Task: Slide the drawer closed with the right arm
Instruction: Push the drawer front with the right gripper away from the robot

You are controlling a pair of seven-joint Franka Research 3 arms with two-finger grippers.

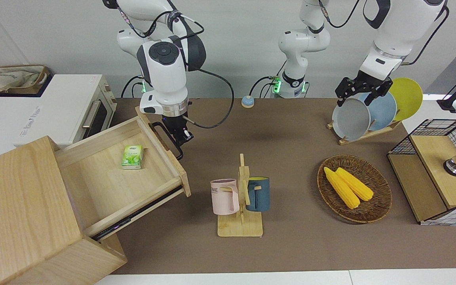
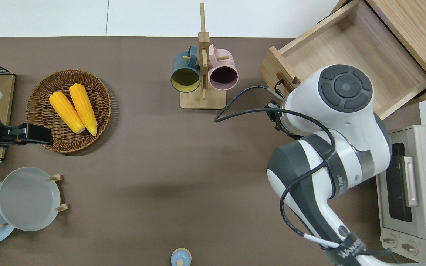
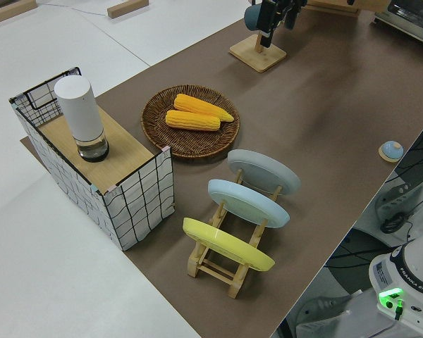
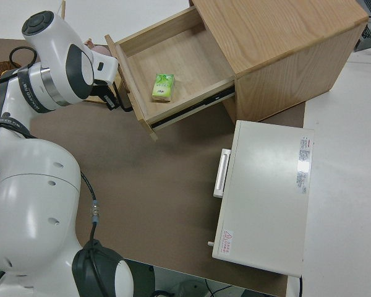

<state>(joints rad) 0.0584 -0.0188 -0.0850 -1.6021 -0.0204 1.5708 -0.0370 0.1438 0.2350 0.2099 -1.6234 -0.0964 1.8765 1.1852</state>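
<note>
The drawer (image 1: 105, 174) stands pulled far out of the pale wooden cabinet (image 1: 18, 198) at the right arm's end of the table. A small green packet (image 1: 132, 156) lies in it. The black bar handle (image 1: 174, 148) is on the drawer's front panel. My right gripper (image 1: 181, 136) hangs low at the end of the handle nearer to the robots; whether it touches the bar I cannot tell. In the overhead view the right arm hides part of the gripper and most of the handle (image 2: 279, 85). The right side view shows the gripper (image 4: 113, 99) beside the drawer's front (image 4: 127, 74). My left arm is parked, its gripper (image 1: 360, 89) open.
A mug rack (image 1: 240, 198) with a pink and a blue mug stands just off the drawer's front corner. A white toaster oven (image 1: 65, 107) sits beside the cabinet, nearer to the robots. A corn basket (image 1: 354, 188), plate rack (image 1: 364, 113) and wire-mesh box (image 1: 437, 170) fill the left arm's end.
</note>
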